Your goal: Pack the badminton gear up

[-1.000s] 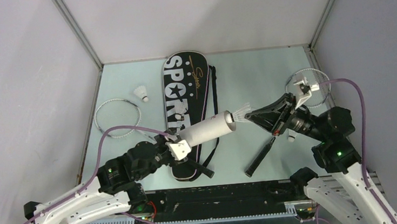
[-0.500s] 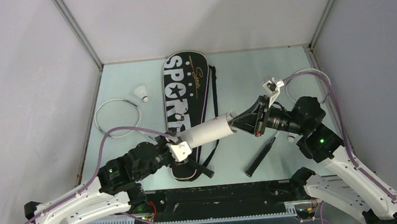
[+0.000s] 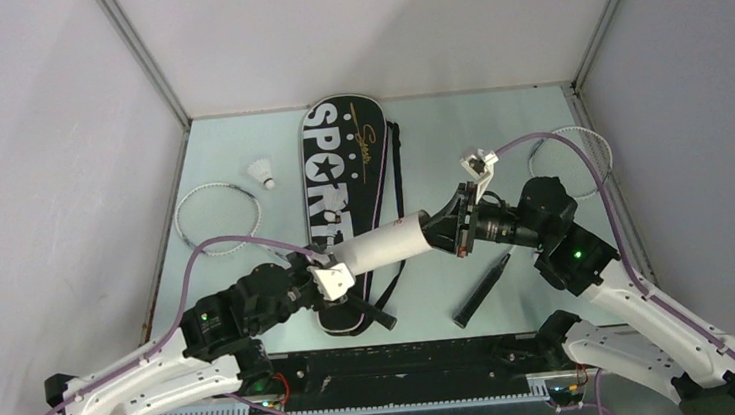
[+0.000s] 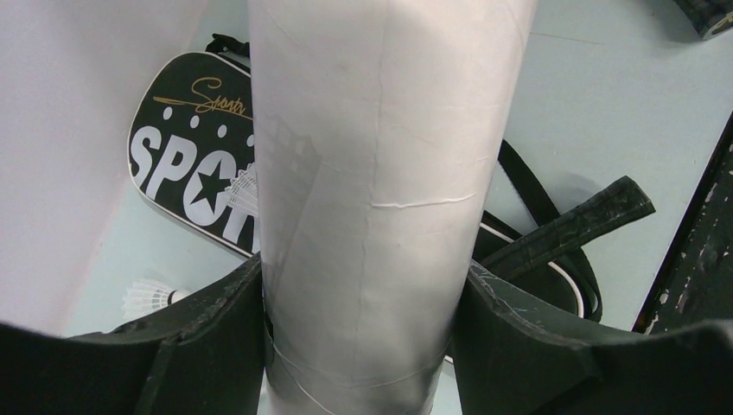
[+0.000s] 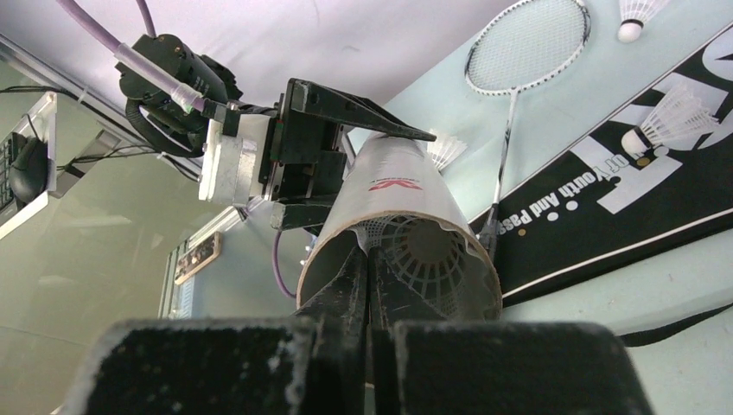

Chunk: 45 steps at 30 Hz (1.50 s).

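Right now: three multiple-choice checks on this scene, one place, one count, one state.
1. The tube hangs over: A the near end of the bag; B the far-left corner; C the back wall.
2. Rackets seen from above: A one; B three; C two.
3. The right hand is: A open, empty; B shut on a shuttlecock in the tube's mouth; C gripping a handle.
1 A, the left hand holds it there. 2 C, left racket and right racket flank the bag. 3 B, its wrist view shows the pinch.

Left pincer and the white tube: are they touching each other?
Touching. In the left wrist view, the left pincer's two black fingers press against both sides of the white tube, with no gap visible.
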Tool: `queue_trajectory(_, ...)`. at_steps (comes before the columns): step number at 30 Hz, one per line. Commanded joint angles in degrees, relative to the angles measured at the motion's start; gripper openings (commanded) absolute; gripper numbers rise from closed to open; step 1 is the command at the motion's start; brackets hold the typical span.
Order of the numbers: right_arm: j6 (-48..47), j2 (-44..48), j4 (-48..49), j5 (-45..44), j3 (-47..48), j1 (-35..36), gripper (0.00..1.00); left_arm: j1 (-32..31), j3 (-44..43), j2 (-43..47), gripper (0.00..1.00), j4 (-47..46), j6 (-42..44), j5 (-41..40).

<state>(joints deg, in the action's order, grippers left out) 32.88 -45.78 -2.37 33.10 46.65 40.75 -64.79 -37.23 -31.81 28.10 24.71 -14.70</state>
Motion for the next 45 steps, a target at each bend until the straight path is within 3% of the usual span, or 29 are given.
queue_trajectory(1,-0.4,-1.0,1.8,-0.2,1.2,0.6,0.00,0.0,0.1,1.0,0.45,-3.2,1.3,0.5)
queue_trajectory(6,0.6,-1.3,3.9,0.3,1.2,0.7,0.05,0.0,0.2,1.2,0.45,-3.2,1.3,0.4)
queue_trajectory(9,1.8,-0.7,3.0,-1.7,1.2,0.6,0.16,0.1,0.3,1.2,0.45,-3.2,1.3,-0.4)
queue_trajectory(12,2.7,1.1,-0.3,-4.2,1.2,0.0,0.28,0.1,0.3,1.1,0.45,-3.1,1.3,-1.0)
queue_trajectory(20,7.6,8.5,-10.5,-12.9,1.2,-5.3,0.41,0.1,0.3,0.7,0.45,-3.0,1.2,-3.6)
queue_trajectory(26,13.1,13.2,-18.8,-22.1,1.2,-10.7,0.42,0.1,0.2,0.6,0.45,-2.8,1.1,-4.6)
queue_trajectory(33,18.8,13.5,-33.3,-44.5,1.2,-13.8,0.41,0.1,0.1,1.1,0.46,-2.7,1.0,-4.6)
queue_trajectory(40,5.0,3.8,-35.4,-55.6,1.7,-19.0,0.43,0.0,0.1,1.1,0.46,-2.5,1.0,-4.0)
queue_trajectory(45,-9.2,-6.2,-36.7,-49.2,5.4,-25.8,0.47,0.0,0.1,1.3,0.46,-2.6,0.9,-3.8)
